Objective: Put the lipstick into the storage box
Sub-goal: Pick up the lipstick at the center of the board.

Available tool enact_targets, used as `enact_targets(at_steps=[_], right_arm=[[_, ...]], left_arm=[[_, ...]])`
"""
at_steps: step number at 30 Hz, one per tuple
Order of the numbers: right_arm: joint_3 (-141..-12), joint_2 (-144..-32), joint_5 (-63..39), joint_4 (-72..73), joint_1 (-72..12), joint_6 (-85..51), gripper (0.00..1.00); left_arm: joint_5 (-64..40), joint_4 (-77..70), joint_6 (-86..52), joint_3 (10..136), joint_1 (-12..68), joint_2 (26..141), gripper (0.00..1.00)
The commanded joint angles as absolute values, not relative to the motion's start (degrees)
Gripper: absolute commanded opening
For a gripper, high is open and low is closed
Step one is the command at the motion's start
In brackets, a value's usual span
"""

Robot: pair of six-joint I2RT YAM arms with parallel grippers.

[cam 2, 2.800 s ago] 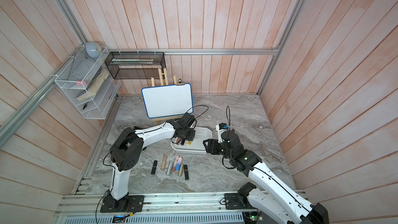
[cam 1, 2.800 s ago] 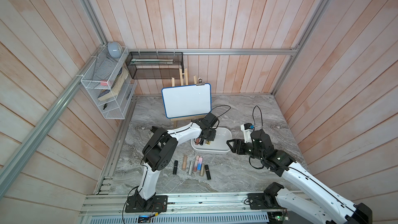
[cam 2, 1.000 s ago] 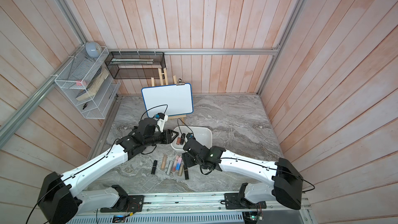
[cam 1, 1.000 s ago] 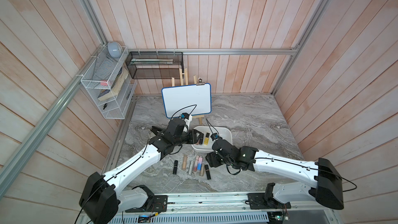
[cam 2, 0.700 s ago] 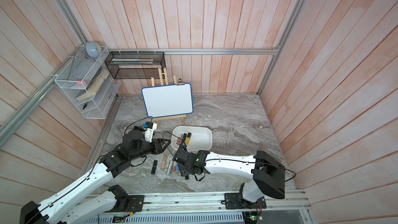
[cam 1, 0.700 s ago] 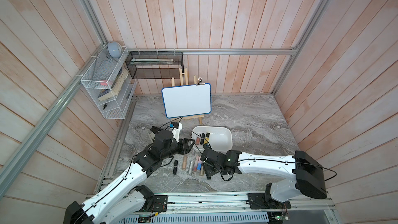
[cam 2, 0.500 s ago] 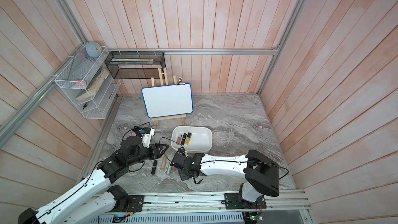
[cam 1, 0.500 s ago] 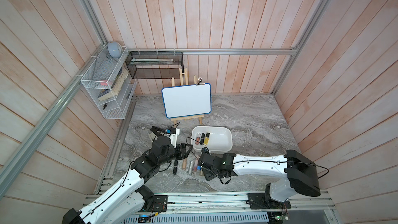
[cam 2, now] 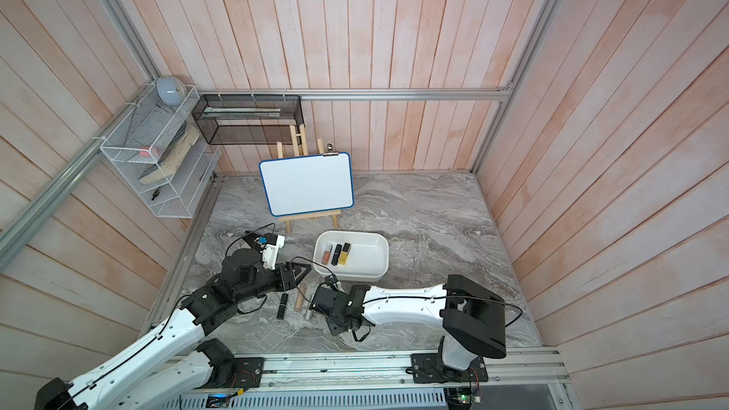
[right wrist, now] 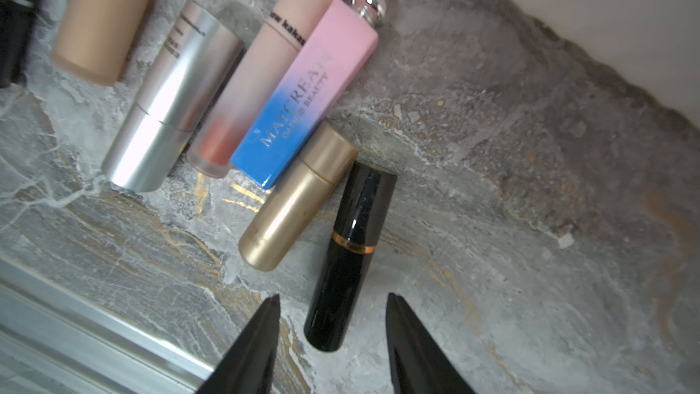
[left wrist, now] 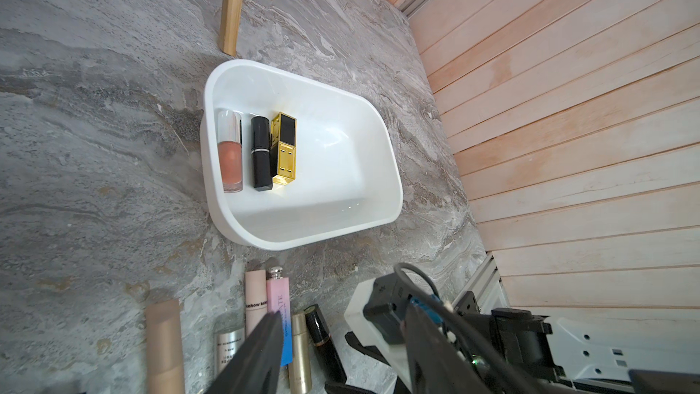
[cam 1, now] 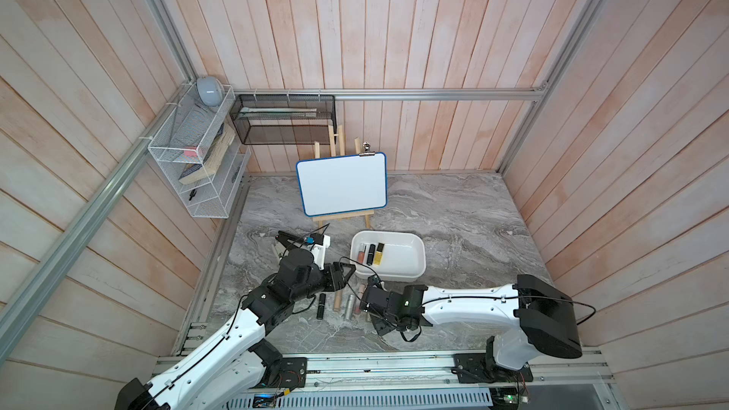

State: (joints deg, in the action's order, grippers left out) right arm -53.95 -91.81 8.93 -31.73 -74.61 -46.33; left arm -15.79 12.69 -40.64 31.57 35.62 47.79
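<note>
The white storage box holds a peach gloss tube, a black lipstick and a gold case; it shows in both top views. Several lipsticks lie in a row in front of it. My right gripper is open and low at the row's right end. Its fingertips flank the base of a black lipstick with a gold band without touching it. My left gripper hangs open and empty above the row, in a top view just left of the box.
The row holds a tan tube, silver, nude gloss, pink-blue and gold. A separate black lipstick lies furthest left. A whiteboard on an easel stands behind the box. The metal rail runs close in front.
The left gripper drew back out of the box toward the left and front. The right arm swung left and down to the row's right end, around the black lipstick.
</note>
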Motion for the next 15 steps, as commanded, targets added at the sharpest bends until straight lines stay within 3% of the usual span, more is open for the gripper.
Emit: enact_targets(at_steps=[1,15], right_arm=[[-53.4,-92.9,8.9,-32.6,-75.1,-47.4,0.48],[-54.1,-94.9,9.7,-34.2,-75.1,-47.6,0.41]], left_arm=[[-16.7,10.9,-41.2,30.8,35.3,47.9,0.57],[-10.1,17.2,-40.4,32.6,35.3,46.8,0.57]])
